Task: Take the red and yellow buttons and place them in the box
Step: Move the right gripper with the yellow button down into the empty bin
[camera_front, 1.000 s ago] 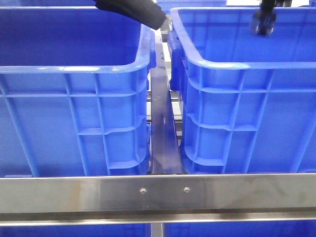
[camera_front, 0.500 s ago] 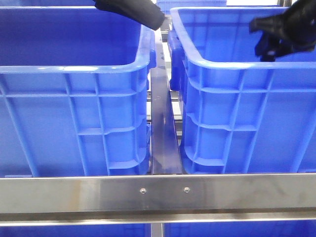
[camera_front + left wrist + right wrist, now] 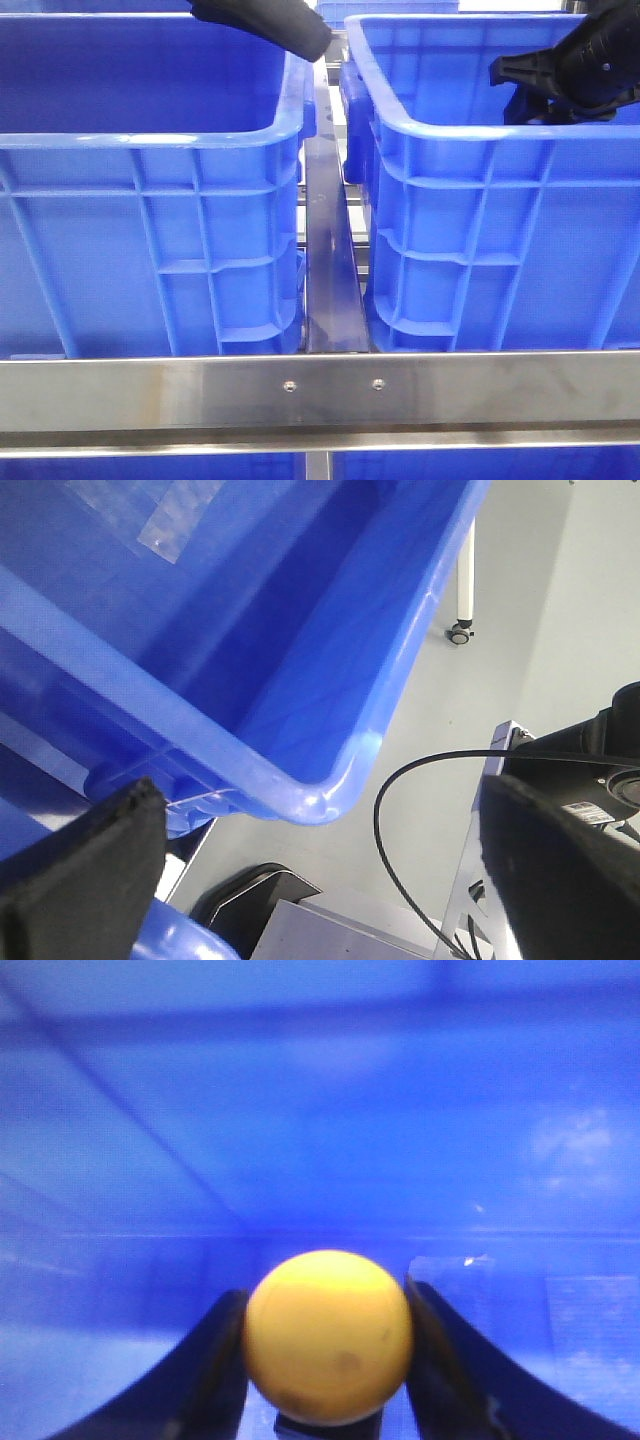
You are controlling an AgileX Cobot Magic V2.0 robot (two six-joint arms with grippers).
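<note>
blue plastic fills nearly every view. two large ribbed crates stand side by side in the front view, a narrow gap with a metal rail (image 3: 328,250) running between them and a steel crossbar (image 3: 320,392) across the foreground.

the right claw (image 3: 510,72) hangs inside the right-hand box (image 3: 470,250), just above its near rim, its dark fingers pointing toward the robot's left. in the right wrist view the two dark fingers (image 3: 205,1370) press against either side of an orange-yellow ball (image 3: 328,1335), so this claw (image 3: 328,1400) is pinching the ball between them. the ball has a smooth top with a couple of faint darker smudges low on its face. behind it there is only blurred blue crate wall, so the ball is held up within the right-hand box, not resting on anything visible.

the left arm (image 3: 265,22) shows as a dark rounded shape over the far right corner of the left crate (image 3: 150,230). in the left wrist view its two padded fingers (image 3: 80,875) sit far apart at the edges of the frame, so the left claw (image 3: 320,880) is spread wide and holds nothing. between them appear a rounded blue crate corner (image 3: 320,800), grey floor, a black cable (image 3: 400,880) and a caster wheel (image 3: 461,634).
</note>
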